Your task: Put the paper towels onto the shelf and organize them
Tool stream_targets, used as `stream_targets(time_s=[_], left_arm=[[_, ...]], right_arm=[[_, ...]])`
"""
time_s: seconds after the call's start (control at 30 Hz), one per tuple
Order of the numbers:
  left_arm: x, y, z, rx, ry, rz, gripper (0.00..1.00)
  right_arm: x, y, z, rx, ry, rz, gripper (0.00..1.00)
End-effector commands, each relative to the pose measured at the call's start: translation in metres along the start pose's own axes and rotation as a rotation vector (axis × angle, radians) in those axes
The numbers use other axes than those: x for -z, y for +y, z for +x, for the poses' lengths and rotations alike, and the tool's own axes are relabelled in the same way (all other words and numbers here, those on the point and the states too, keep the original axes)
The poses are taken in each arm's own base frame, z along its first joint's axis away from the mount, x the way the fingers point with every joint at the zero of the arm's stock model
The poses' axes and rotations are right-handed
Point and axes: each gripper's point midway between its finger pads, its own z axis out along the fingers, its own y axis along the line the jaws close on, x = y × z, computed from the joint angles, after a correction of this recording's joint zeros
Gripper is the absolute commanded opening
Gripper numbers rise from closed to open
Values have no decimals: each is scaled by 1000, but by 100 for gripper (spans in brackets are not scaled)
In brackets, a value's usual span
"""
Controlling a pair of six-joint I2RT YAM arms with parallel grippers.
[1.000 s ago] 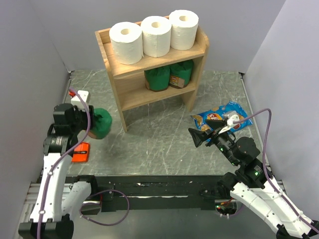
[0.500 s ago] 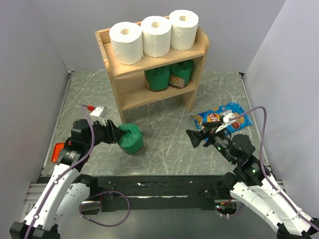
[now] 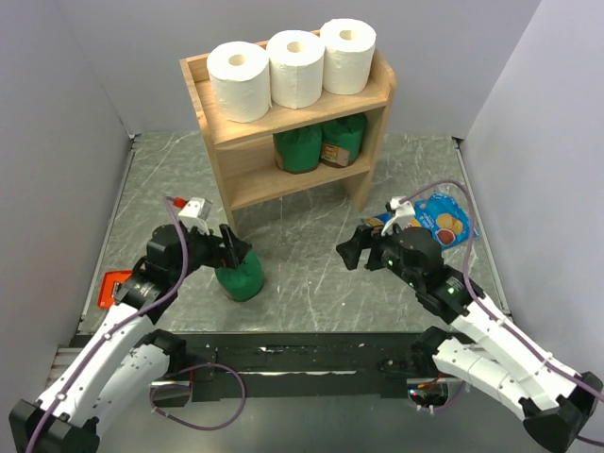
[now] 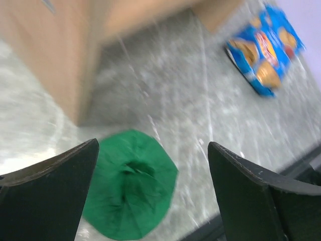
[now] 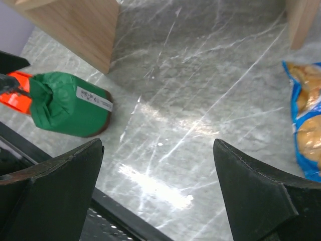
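Three paper towels (image 3: 293, 66) sit upright in a row on the top tier of the shelf (image 3: 219, 142), well away from both arms. Left end effector (image 3: 233, 249) is down in front of the shelf, fingers spread right over a green pack (image 3: 241, 281) on the worktop (image 3: 302, 274). Right end effector (image 3: 348, 253) hangs wide apart too, gripping nothing, near a blue snack bag (image 3: 439, 219).

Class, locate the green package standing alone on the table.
In the top view the green package stands left of centre on the table, just in front of the near left leg of the shelf, under the open left gripper.
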Motion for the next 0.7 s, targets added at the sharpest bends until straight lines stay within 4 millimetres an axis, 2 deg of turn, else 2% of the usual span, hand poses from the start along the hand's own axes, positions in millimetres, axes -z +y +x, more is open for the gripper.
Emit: stream_targets(time_s=[0.0, 0.03, 0.07, 0.1, 0.13, 0.17, 0.2, 0.23, 0.27, 0.3, 0.33, 0.37, 0.4, 0.43, 0.47, 0.5, 0.57, 0.6, 0.67], left_arm=[[17, 11, -62, -96, -190, -141, 96], [18, 17, -67, -99, -201, -180, 96], [22, 34, -77, -94, -234, -288, 96], [20, 46, -76, -84, -223, -351, 96], [21, 56, -79, -67, -227, -418, 96], [30, 72, -85, -43, -237, -534, 96], [25, 84, -81, -12, -210, -610, 96], [25, 93, -80, -11, -192, -660, 96], [25, 97, -84, -8, -186, -696, 96], [19, 107, -76, 0, -140, -730, 96], [17, 110, -76, 7, -140, -745, 96], [17, 116, -73, 14, -142, -766, 96], [20, 123, -79, 44, -195, -789, 96], [21, 131, -70, 61, -193, -801, 96], [25, 135, -71, 87, -215, -801, 96], [38, 141, -79, 167, -287, -803, 96], [48, 149, -81, 208, -342, -807, 96], [58, 148, -87, 216, -382, -798, 96], [64, 148, -86, 222, -394, -799, 97]], right_arm=[[-9, 32, -31, -160, -37, -53, 95], [-13, 38, -32, -176, -30, -58, 94], [-24, 42, -26, -185, 1, -49, 94], [-28, 57, -34, -207, -21, -64, 94], [-32, 66, -34, -211, -15, -73, 94], [-46, 71, -24, -223, 21, -56, 94], [-50, 84, -33, -233, 11, -74, 93], [-56, 95, -28, -230, 25, -77, 93], [-71, 98, -16, -227, 62, -54, 93], [-76, 110, -21, -249, 55, -68, 93], [-81, 119, -17, -253, 70, -78, 92], [-95, 122, -4, -250, 105, -62, 91], [-98, 133, -10, -250, 96, -76, 91], [-101, 143, -8, -233, 100, -84, 90], [-110, 146, 0, -204, 116, -68, 89], [-112, 156, -7, -197, 104, -76, 87], [-121, 165, 3, -159, 128, -76, 83], [-123, 173, -2, -158, 123, -96, 77], [-129, 183, 6, -129, 142, -124, 68]])
